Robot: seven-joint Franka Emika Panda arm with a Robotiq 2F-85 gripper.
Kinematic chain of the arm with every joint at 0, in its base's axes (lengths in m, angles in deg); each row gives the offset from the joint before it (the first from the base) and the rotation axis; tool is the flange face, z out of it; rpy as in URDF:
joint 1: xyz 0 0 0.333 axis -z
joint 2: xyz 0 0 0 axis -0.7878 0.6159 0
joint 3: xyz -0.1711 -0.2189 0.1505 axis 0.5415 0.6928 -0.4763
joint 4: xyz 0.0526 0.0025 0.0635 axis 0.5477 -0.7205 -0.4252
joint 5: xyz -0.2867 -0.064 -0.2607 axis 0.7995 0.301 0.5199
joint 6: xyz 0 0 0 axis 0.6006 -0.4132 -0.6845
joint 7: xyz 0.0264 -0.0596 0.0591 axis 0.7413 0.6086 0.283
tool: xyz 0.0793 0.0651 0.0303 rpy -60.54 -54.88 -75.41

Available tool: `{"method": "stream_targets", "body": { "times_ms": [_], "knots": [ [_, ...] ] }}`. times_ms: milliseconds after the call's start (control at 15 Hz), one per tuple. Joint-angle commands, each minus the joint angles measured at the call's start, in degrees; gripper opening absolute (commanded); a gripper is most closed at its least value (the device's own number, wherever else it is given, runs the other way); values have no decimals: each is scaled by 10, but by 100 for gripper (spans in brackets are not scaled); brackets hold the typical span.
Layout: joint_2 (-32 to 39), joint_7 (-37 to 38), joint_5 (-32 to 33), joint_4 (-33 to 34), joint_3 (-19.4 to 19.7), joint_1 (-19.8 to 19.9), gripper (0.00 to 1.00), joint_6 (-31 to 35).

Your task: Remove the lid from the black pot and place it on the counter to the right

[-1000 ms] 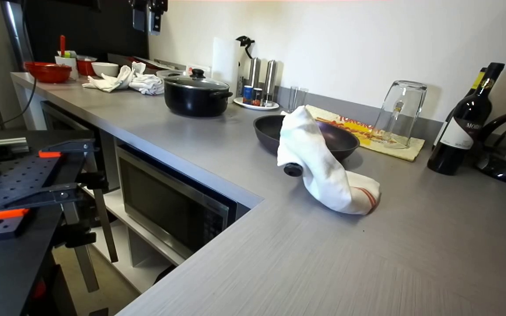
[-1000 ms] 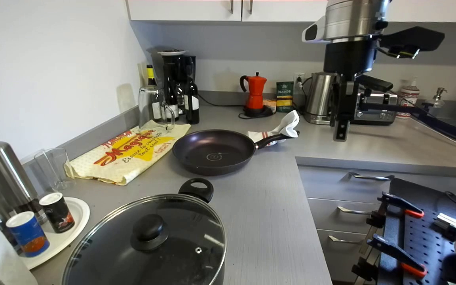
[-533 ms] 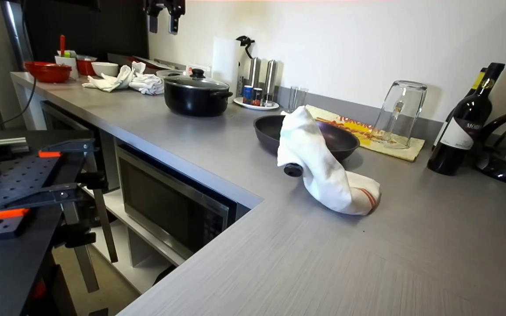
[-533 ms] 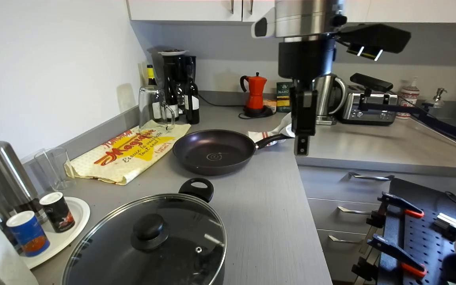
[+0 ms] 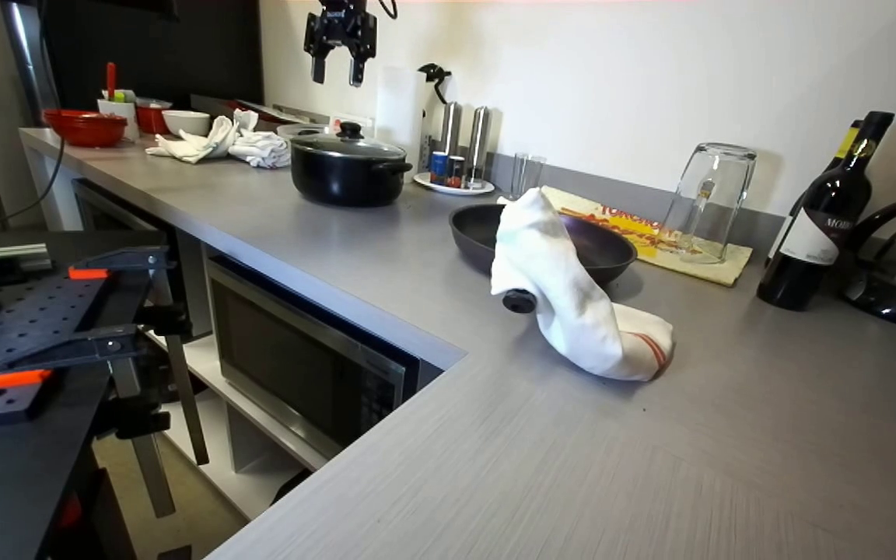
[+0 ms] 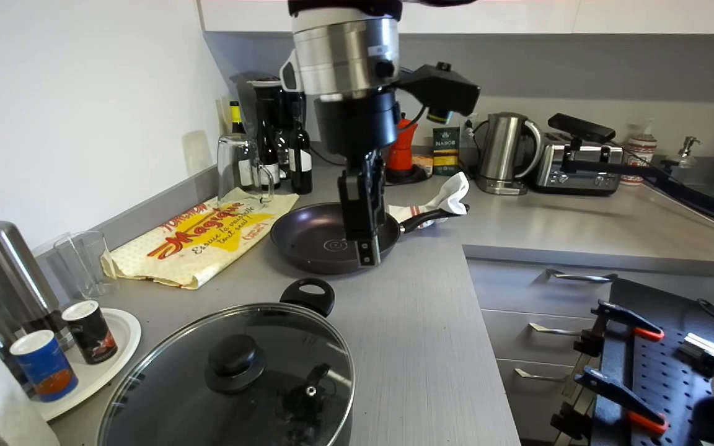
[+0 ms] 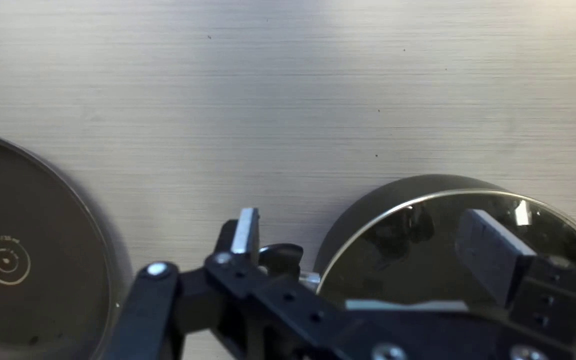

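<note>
Round, black-knobbed glass lid [image 6: 227,402]: one, seated on the wide, low black pot [image 5: 348,182]. Pot: standing on the matte grey L-shaped desk [image 5: 611,467]. Black two-fingered gripper [image 5: 337,82]: in the air, apart from the lid; fingers [image 7: 487,257] spread wide. Round dark frying pan [image 6: 304,238]: on the desk, near the pot. Clear glass mug [image 5: 708,202]: on yellow printed cloth [image 6: 208,238].

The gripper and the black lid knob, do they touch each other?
Apart. In an exterior view, the gripper hangs higher than the lid knob, with pale wall showing between them.
</note>
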Motion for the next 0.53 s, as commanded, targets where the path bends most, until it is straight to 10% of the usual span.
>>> {"method": "stream_targets", "body": {
  "times_ms": [0, 467],
  "knots": [
    [89, 19, 21, 108, 1, -38, 100, -53],
    [201, 18, 36, 237, 10, -106, 100, -117]
  ]
}}
